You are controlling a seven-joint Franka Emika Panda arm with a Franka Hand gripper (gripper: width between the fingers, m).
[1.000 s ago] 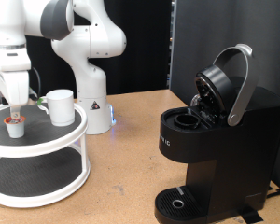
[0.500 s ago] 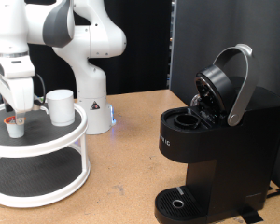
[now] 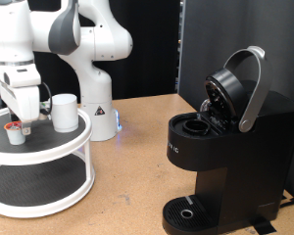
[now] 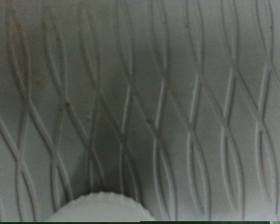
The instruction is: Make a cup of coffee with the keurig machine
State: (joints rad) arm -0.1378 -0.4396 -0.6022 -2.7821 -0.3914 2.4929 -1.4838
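Keurig machine [image 3: 230, 147] stands nearest on the table [image 3: 127, 186], lid raised, brew chamber exposed. Beyond it, a white two-tier round stand [image 3: 39, 162] carries the cup [image 3: 64, 112] and a small white pod with a reddish top [image 3: 14, 131]. The arm descends vertically over the stand; its tool [image 3: 23, 122] sits low between pod and cup, just beside the pod. The fingers are open, though their exact spacing cannot be determined. The wrist view shows mesh decking and a white rounded edge [image 4: 101, 207].

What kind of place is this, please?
Probably a robotics lab bench, not a kitchen: a white robot arm base stands on a wooden table before black curtains, beside a keurig machine and a white round stand.
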